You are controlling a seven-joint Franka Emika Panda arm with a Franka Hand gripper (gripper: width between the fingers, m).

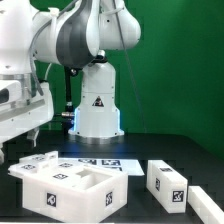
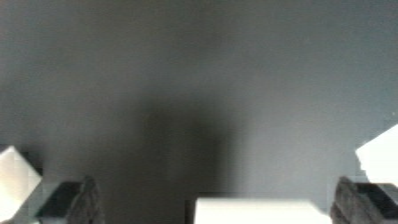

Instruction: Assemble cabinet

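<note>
- The end effector point(image 1: 30, 122) hangs above the desk point(image 1: 150, 150) at the exterior view's left, beyond the cabinet box. Its jaws stand wide apart and carry nothing.
- In the wrist view the two dark fingers point(image 2: 63, 200) frame bare desk with a white piece between them at the bottom. I read this as a hover before a pick, not a grasp.
- The cabinet box point(image 1: 70, 185) sits at the front of the desk, toward the exterior view's left, with its open side up and tags on its walls. I judge it lies this way so the hollow can be reached from above.
- A tagged white block point(image 1: 165, 180) lies to the exterior view's right of the box, apart from it. A second white piece point(image 1: 207, 205) is cut off by the frame's edge.
- They are separated, probably so the jaws can drop on one without bumping the other. With both loose, I judge most of the assembly remains.
- The marker board point(image 1: 100, 160) lies flat behind the box, before the arm's base point(image 1: 95, 110).
- White slivers point(image 2: 377, 160) at the wrist view's edges look like furniture parts; I cannot tell which.
</note>
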